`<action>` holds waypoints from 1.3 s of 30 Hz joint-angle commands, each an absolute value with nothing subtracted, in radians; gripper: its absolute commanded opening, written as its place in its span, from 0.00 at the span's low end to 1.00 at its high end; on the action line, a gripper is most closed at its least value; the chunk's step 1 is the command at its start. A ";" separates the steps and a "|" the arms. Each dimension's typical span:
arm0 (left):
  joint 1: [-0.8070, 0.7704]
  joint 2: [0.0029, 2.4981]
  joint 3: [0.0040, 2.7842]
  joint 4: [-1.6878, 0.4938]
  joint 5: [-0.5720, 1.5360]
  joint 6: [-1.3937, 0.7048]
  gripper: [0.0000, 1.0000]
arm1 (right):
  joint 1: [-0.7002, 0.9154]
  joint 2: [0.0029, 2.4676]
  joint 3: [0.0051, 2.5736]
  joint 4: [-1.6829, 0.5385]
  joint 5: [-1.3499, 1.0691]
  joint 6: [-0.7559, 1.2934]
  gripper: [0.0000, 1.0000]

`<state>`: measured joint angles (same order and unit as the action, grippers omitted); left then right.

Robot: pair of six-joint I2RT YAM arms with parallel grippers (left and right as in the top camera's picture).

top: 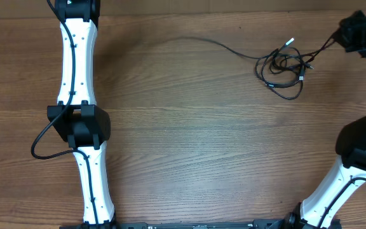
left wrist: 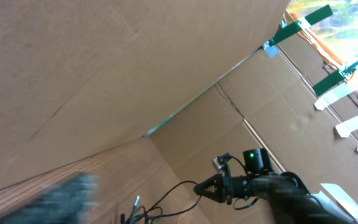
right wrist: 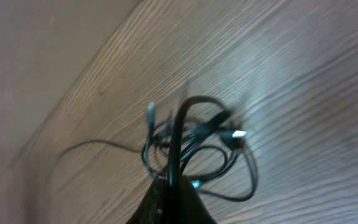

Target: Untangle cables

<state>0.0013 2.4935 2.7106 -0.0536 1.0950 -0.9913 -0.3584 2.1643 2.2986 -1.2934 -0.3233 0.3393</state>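
The cables (top: 283, 67) sit knotted at the far right of the desk (top: 189, 140). The right pincer (left wrist: 197, 187) looks clamped shut on one strand, so it's mid-pull. The left pincer (left wrist: 61, 200) is wide open. Next I'd draw that strand out gently.

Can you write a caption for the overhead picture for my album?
The right gripper pinches one strand of the tangled black cables on the wooden table.

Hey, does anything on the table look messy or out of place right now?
Yes: the cables sit in a knotted tangle at the far right of the table. One strand trails left across the wood; another stretches up to the right gripper. No damage shows.
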 commanded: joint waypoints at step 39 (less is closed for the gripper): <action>-0.339 2.489 2.731 -0.957 1.005 -0.005 1.00 | -0.231 1.953 2.457 -1.261 -0.780 0.299 0.04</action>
